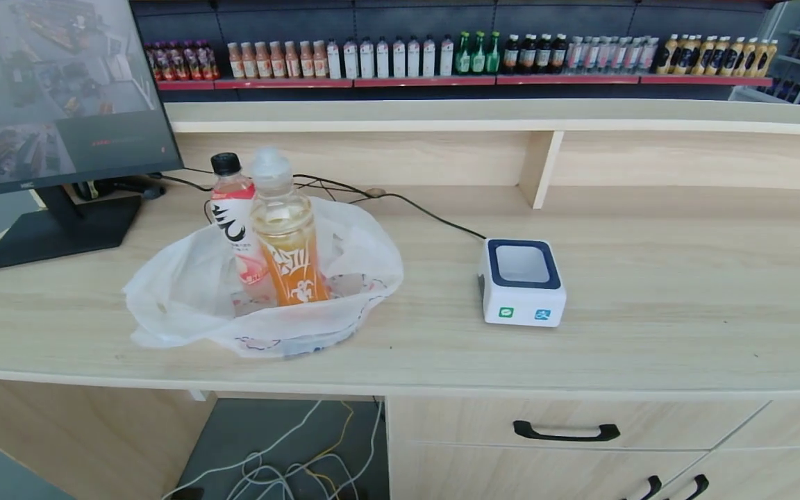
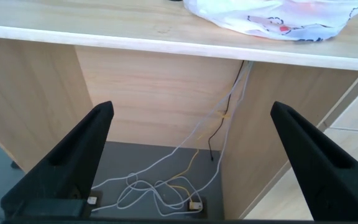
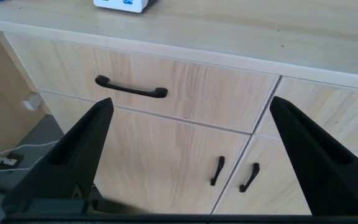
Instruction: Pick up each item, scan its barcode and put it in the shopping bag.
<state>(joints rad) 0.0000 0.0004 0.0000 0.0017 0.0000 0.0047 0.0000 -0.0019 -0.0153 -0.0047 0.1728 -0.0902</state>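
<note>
Since you asked about labels first: the pink-label bottle (image 1: 233,222) has a black cap and big black brush-stroke lettering on white. The orange-drink bottle (image 1: 290,239) has white brush lettering on an orange wrap under a clear cap. I can't make out any small print on either. Both stand upright inside the white shopping bag (image 1: 178,295), the pink one just at 11 o'clock of the orange one. The bag has a faint coloured print low on its front.

At 3 o'clock of the bag, well apart, you've got the scanner (image 1: 521,281), a white box with a dark-blue-framed window on top. It has one green and one blue badge on its front face. Its cable (image 1: 435,217) runs off toward 10 o'clock, behind the bag. The monitor (image 1: 53,83) sits at 10 o'clock of the bag.

Edges: the bag's front fold lies near the front lip of the counter (image 1: 685,326), at 6 o'clock. An upright divider (image 1: 539,170) stands at 12 o'clock of the scanner.

Your left gripper (image 2: 191,124) is held out in front of the counter, just above its top's height, jaws spread wide on nothing, facing loose cables (image 2: 166,186). Your right gripper (image 3: 191,124) is likewise released, in front of the drawer handle (image 3: 130,89).
</note>
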